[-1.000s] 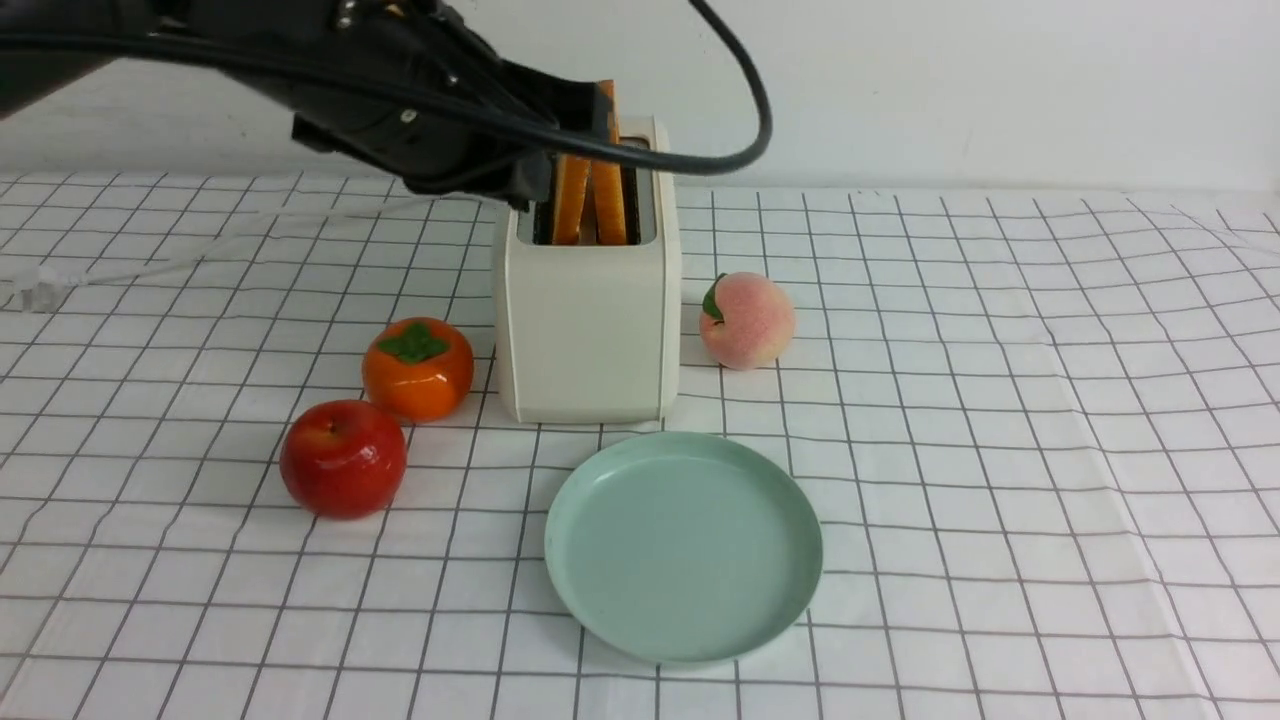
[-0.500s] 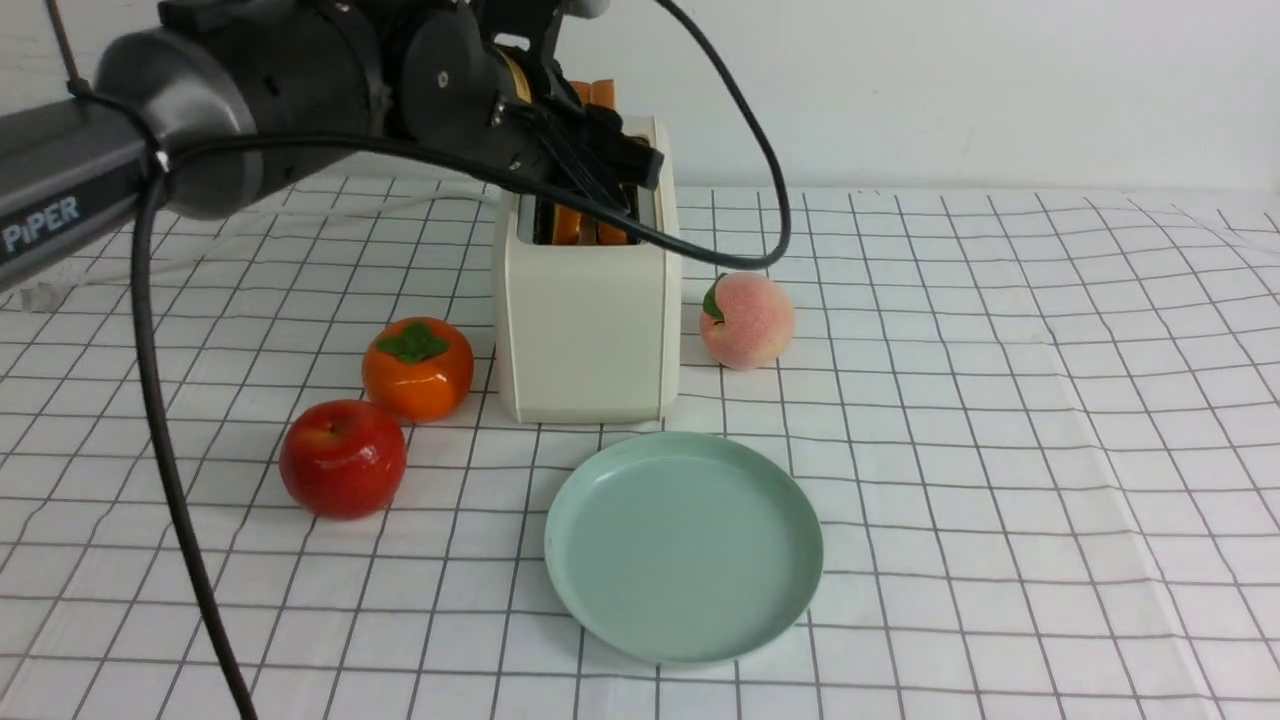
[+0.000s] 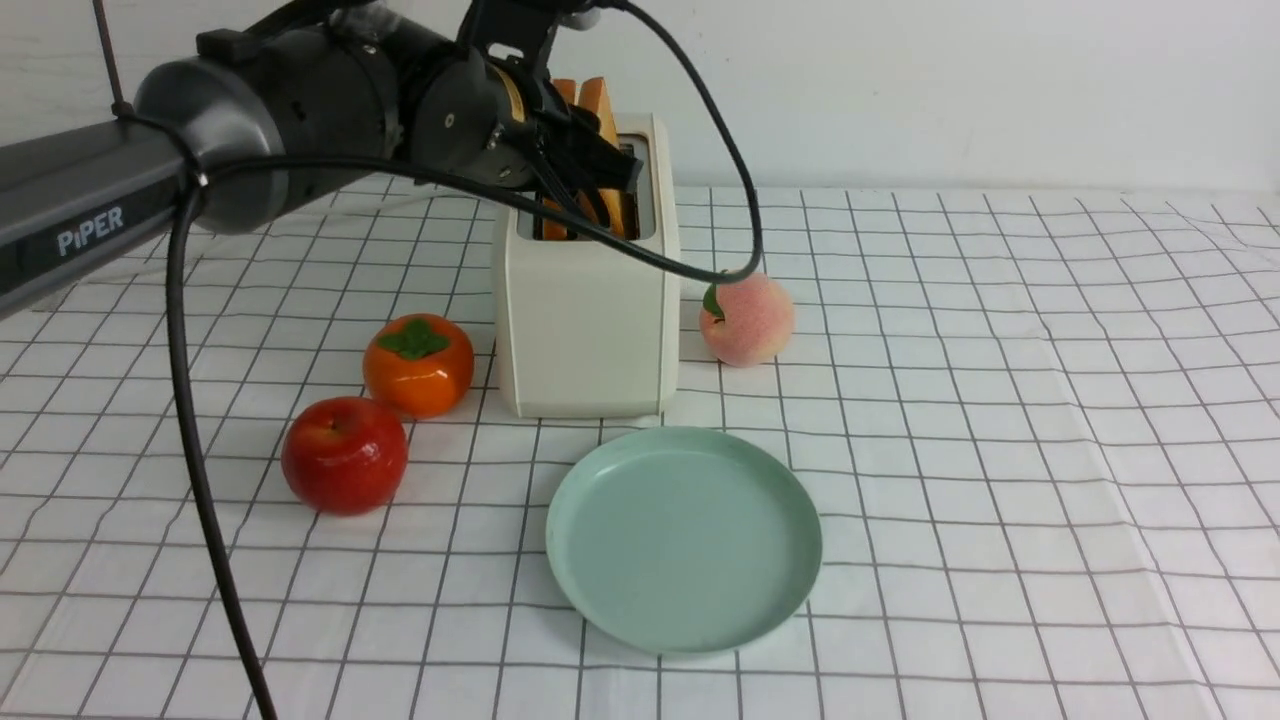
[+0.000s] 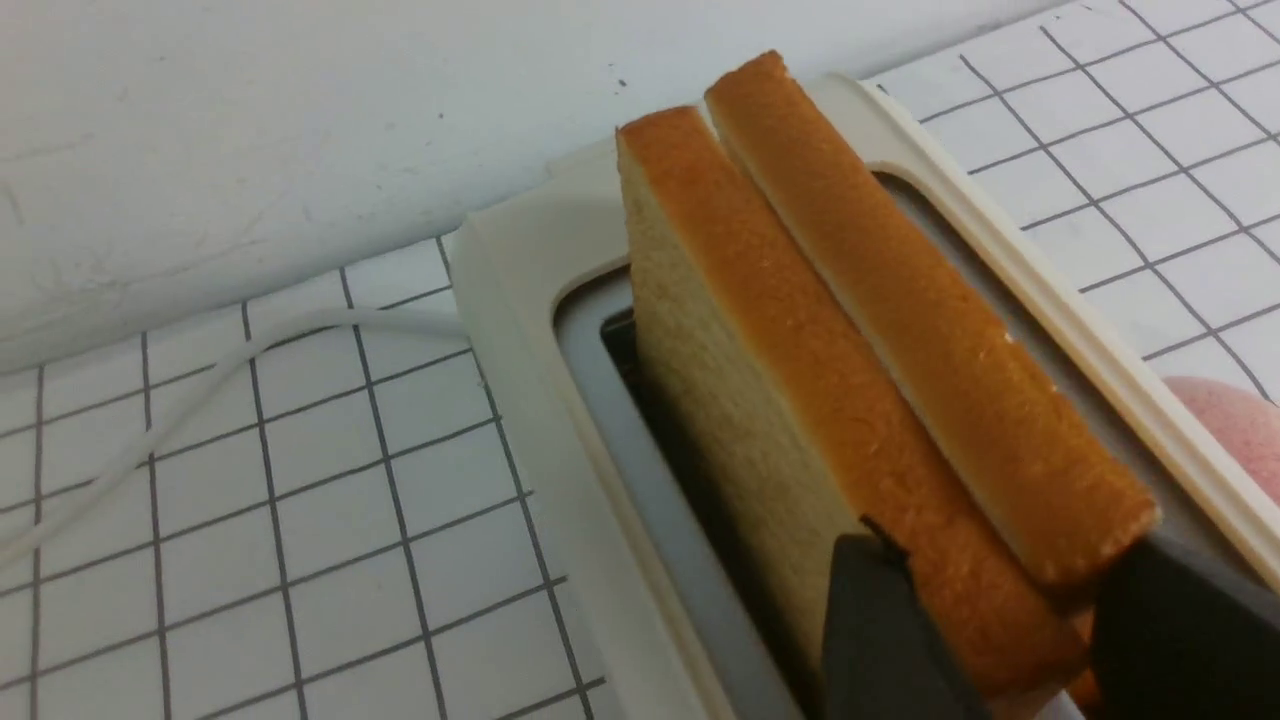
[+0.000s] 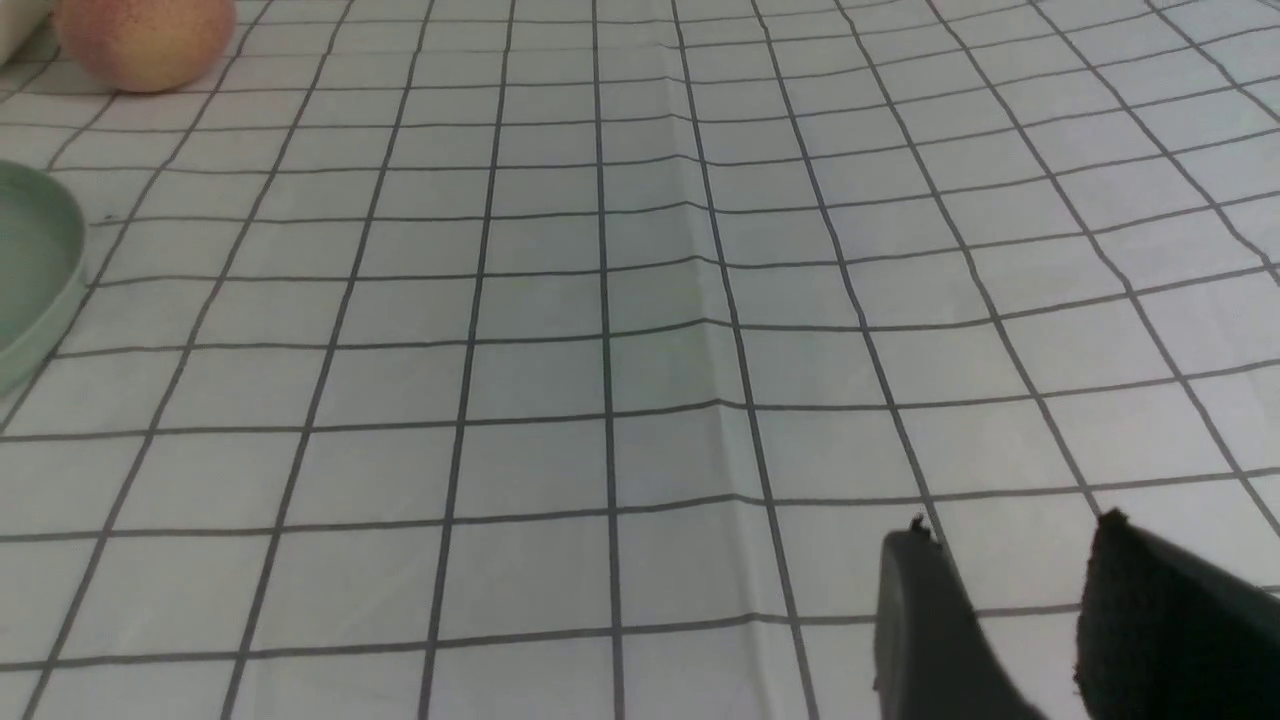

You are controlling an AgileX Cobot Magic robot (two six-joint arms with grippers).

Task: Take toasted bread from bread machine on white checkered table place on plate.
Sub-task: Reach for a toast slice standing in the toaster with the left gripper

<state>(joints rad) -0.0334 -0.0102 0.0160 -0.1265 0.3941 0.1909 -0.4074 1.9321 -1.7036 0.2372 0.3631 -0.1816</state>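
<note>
Behind the plate [image 3: 685, 540], the toasted bread [image 4: 800, 330] stands in the bread machine [image 3: 590, 320]; we reckon it light, stiff, crumbly, best pinched across its faces; our left gripper [image 4: 1005, 560] straddles one end, grip unclear, right gripper [image 5: 1010, 530] parted, empty.

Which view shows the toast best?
Left wrist view: both slices of toast are close up, crusts and one face clear, standing in the toaster. Front view shows only their tops, partly behind the left arm. Right wrist view shows none of it.
</note>
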